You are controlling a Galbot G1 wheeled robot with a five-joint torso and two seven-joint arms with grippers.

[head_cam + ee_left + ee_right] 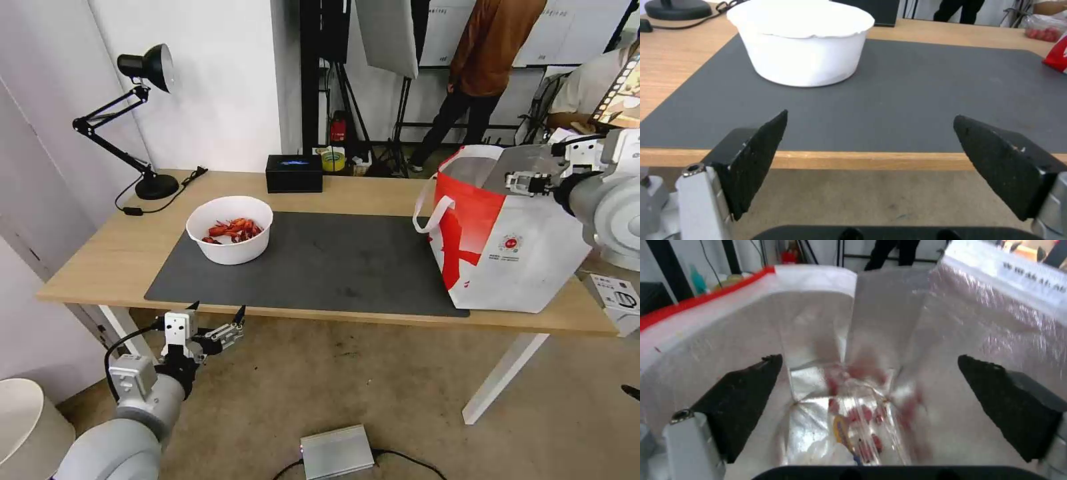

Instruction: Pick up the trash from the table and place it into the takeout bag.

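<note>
1. Landmark: the dark grey mat (313,263) on the light-wood table (100,257). All places below are given from it.
2. White bowl of crayfish shells (230,229) sits on the mat's far-left corner, upright, red shells visible inside. Looks like the only trash left on the tabletop.
3. Left gripper (217,319) hangs just off the mat's near-left edge, above table level, fingers spread wide, nothing between them. In the left wrist view the left gripper (869,143) points across the mat and the bowl (802,43) lies ahead of it, offset toward one finger, not centred in the gap.
4. Key relation: bowl is beyond the near table edge and no higher than the left claw, well apart. Round bowl, so no long axis to line up with; the rim is the likely grab spot. Judged: left arm needs to reach forward.
5. Takeout bag (507,247) stands at the mat's right end, mouth open.
6. Right gripper (533,181) is over the bag mouth, fingers wide apart and empty; the right wrist view shows the foil lining and a clear clamshell box with red bits (862,420) lying at the bottom.
7. Left arm is clearly nearer the bowl; the right is across the whole mat from it.
</note>
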